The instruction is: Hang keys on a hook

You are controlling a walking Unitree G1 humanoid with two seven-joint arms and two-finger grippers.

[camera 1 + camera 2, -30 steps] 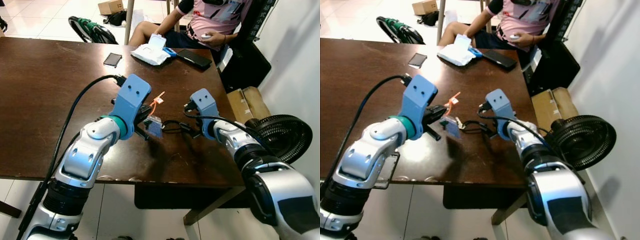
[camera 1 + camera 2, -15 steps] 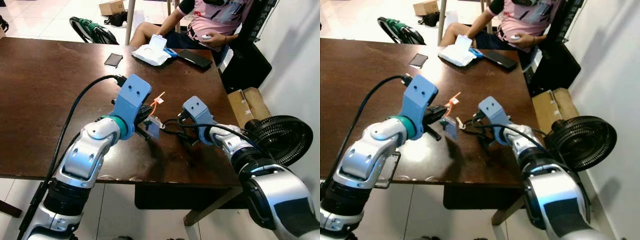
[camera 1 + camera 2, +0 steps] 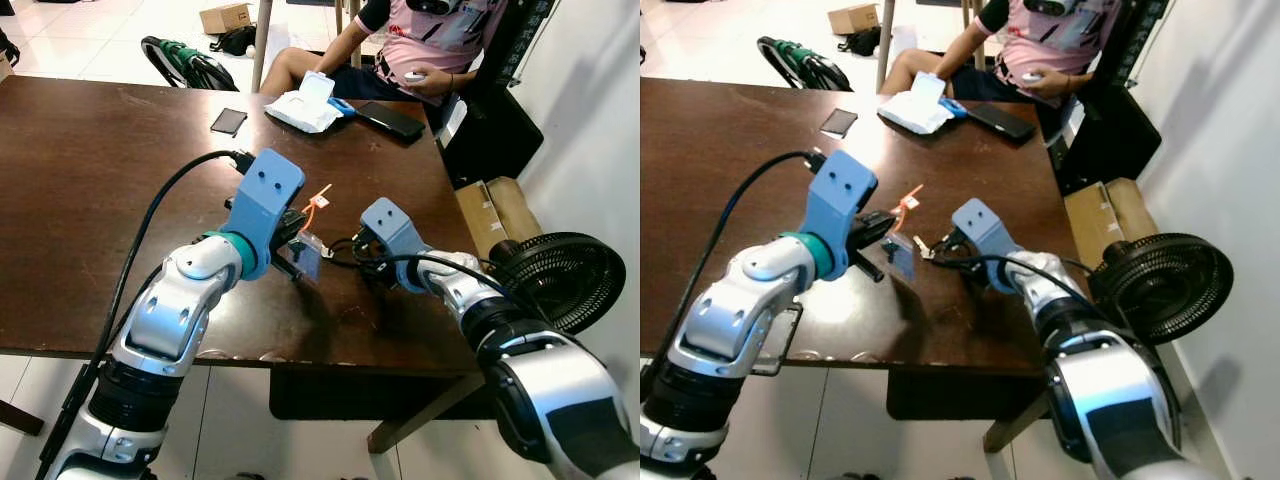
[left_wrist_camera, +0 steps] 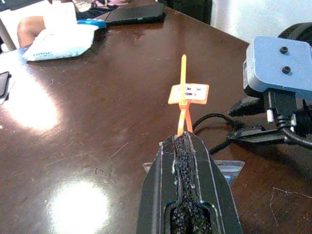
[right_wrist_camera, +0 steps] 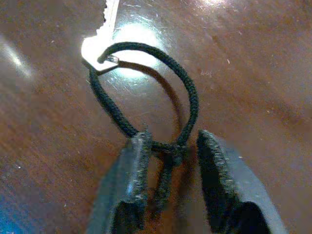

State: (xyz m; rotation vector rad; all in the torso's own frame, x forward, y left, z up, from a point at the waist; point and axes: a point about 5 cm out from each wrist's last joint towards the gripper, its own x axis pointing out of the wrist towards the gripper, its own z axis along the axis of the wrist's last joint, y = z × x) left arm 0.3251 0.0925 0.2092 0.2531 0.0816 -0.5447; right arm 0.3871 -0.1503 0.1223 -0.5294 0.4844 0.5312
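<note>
The left gripper (image 4: 187,146) hovered low over the brown table (image 3: 90,190), its black fingers pressed together on a clear plastic hook (image 3: 306,256) with an orange tag (image 4: 187,92) standing up from it. Just beside it, the right gripper (image 5: 168,151) rested near the tabletop with its fingers spread to either side of a black cord loop (image 5: 187,92). A silver key (image 5: 102,41) threaded on that cord lay flat on the wood, close to the hook. Farther off sat a dark phone (image 3: 229,121), a white pack of wipes (image 3: 305,105) and a black case (image 3: 389,117). A seated person (image 3: 420,45) was beyond the far edge.
</note>
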